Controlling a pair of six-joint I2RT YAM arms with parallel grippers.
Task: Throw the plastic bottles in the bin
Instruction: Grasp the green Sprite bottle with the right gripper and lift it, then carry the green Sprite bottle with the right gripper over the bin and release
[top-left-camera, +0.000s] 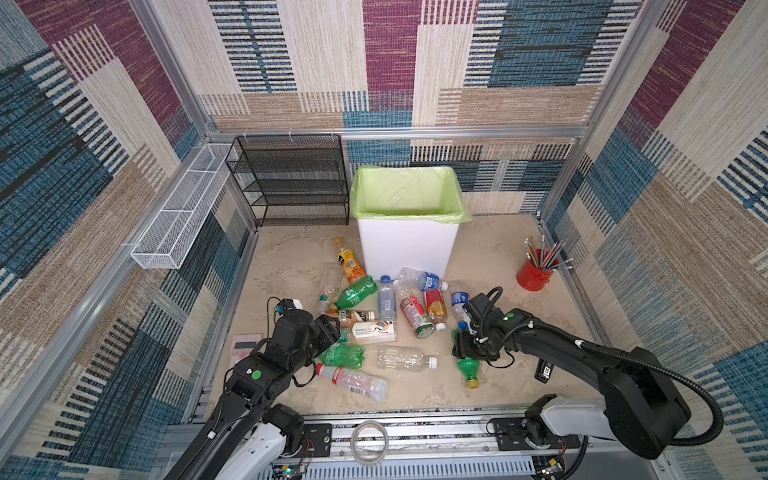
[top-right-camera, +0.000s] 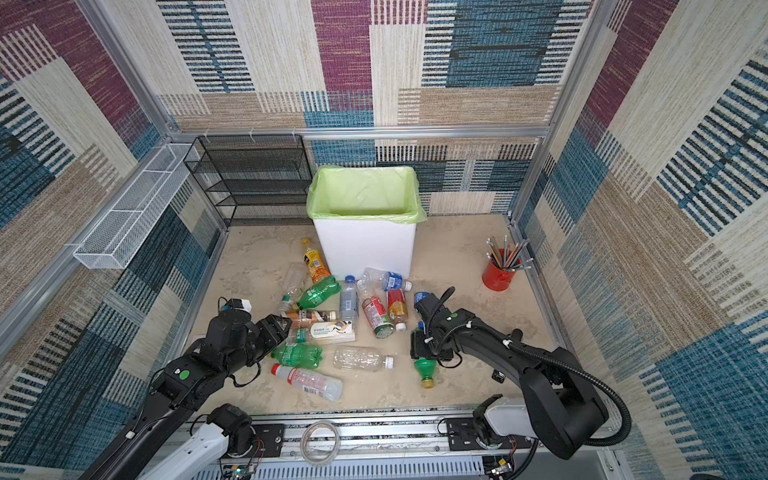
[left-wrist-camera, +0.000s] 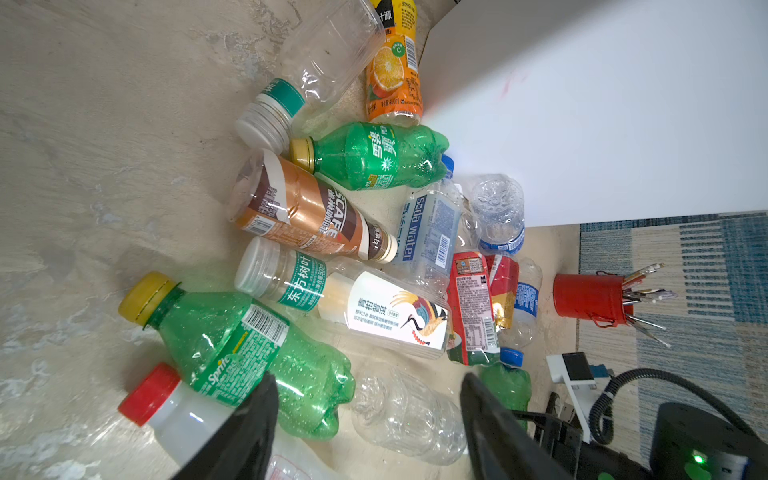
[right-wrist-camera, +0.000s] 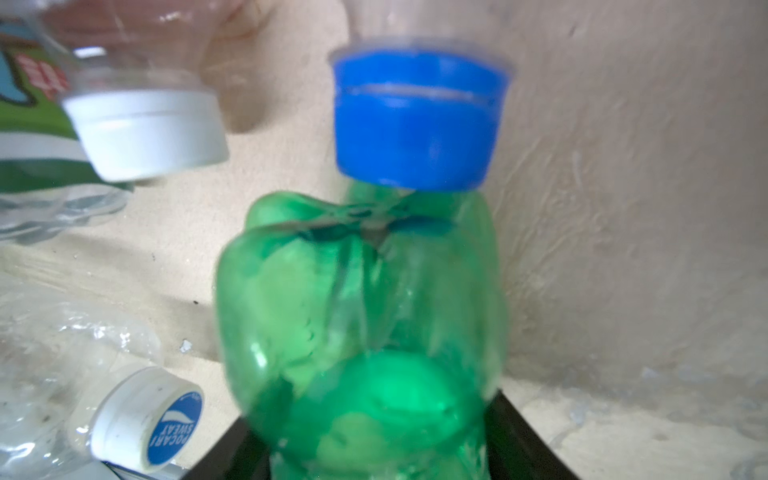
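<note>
Bottles (top-left-camera: 387, 301) lay scattered on their sides across the beige tabletop (top-left-camera: 498, 257), most of them heaped just in front of the white bin (top-left-camera: 409, 249) with its light-green liner. The right gripper (top-left-camera: 466, 353) was low at the right edge of the heap, over a green bottle (top-left-camera: 468, 368) whose yellow cap pointed toward the robot. In the right wrist view that green bottle (right-wrist-camera: 361, 332) filled the gap between the black fingers (right-wrist-camera: 513, 419), which pressed against both its sides, while its base met a blue-capped bottle (right-wrist-camera: 419, 120). The left gripper (left-wrist-camera: 370, 415) hovered with its fingers spread and nothing between them, above a Sprite bottle (left-wrist-camera: 249, 353) and a crumpled clear bottle (left-wrist-camera: 407, 415). A red cup of pencils (top-left-camera: 534, 276) stood well apart at the right.
</note>
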